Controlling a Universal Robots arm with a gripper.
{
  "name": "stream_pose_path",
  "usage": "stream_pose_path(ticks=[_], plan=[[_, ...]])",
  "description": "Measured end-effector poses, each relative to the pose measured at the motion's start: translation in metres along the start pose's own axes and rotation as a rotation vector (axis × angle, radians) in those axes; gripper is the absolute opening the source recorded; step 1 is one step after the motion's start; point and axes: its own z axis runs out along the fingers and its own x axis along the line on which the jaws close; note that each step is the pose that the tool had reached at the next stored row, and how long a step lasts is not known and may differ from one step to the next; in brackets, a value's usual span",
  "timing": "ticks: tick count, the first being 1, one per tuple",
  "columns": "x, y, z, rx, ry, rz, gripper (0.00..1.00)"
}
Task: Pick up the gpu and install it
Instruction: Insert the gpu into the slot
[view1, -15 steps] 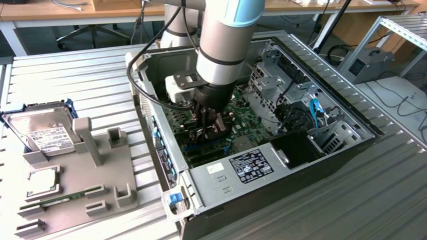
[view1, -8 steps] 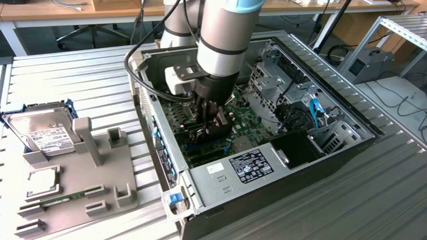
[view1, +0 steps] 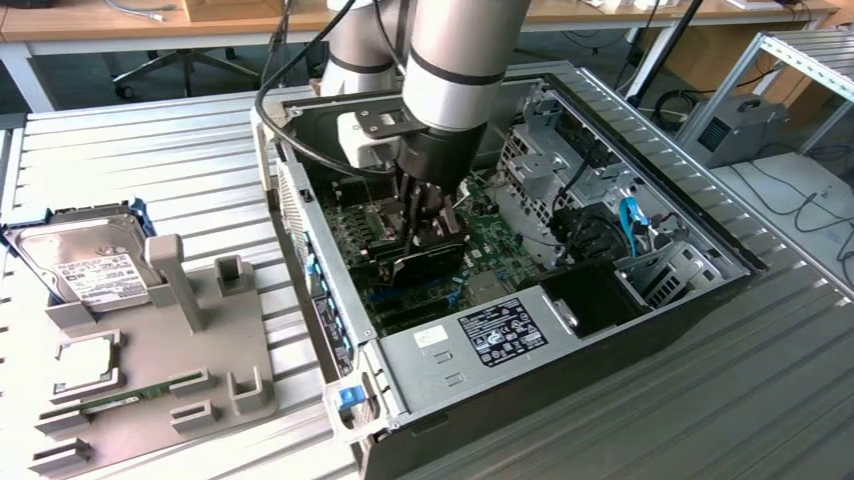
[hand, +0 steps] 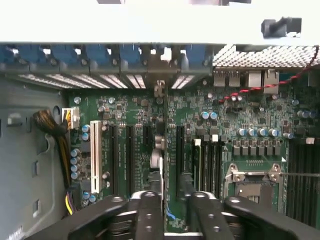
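The gpu is standing on edge inside the open computer case, its long axis running from the case's rear wall toward the front, its lower edge pointing down at the motherboard. In the wrist view it is showing edge-on as a thin dark line running between the expansion slots, its metal bracket meeting the rear wall. The gripper is closing on the card's upper edge, its fingers still apart. The arm is hiding the fan cooler (whether the card is fully seated cannot be made out). Drive cages are crowding one side. On the desk, a hard drive is resting in a grey holder, well apart.
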Motion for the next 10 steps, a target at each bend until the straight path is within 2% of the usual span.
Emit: stream_pose_path(ticks=[3,5,10], plan=[[0.0,-0.0112,-0.0004,-0.016,0.0001,-0.003,0.13],[0.0,-0.0197,-0.0006,-0.0272,-0.0002,-0.004,0.11],[0.0,-0.0202,-0.0007,-0.028,0.0,-0.004,0.11]])
